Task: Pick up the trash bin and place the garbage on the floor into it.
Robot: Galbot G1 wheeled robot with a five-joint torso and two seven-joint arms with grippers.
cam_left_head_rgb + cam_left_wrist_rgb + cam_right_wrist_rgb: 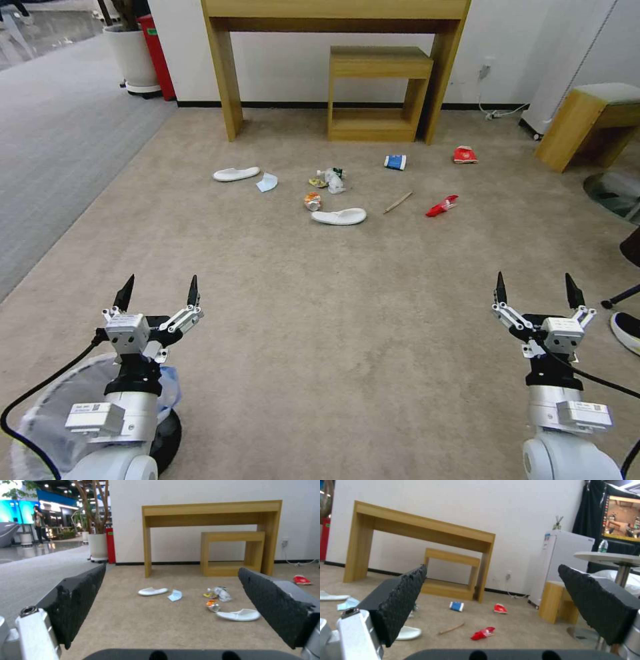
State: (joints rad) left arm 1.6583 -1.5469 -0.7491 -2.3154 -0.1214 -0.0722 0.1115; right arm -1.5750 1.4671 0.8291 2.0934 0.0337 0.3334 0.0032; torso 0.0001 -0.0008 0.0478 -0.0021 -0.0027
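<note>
1. The left gripper (159, 292) hangs above the beige carpet (347, 333) at the near left, its two black fingers spread wide and holding nothing.
2. The right gripper (537, 290) hangs at the near right in the same way, fingers wide apart and empty.
3. The trash bin (40, 413) stands on the carpet under the left arm; it is black, lined with a crinkly whitish bag, and a bit of blue bag shows beside the arm.
4. The garbage lies well apart from both grippers, in front of a wooden table (333, 20) with a small wooden shelf (377, 67) under it.
5. One white slipper (236, 174) lies at the left of the group, with a light blue mask (267, 183) just beside it.
6. In the middle are a clear bottle (335, 180), a yellow wrapper (317, 182) and a crushed can (313, 201); a second white slipper (339, 216) lies just beside the can.
7. To the right are a wooden stick (398, 202), a red wrapper (442, 206), a blue paper cup (395, 162) and a red paper cup (465, 155).
</note>
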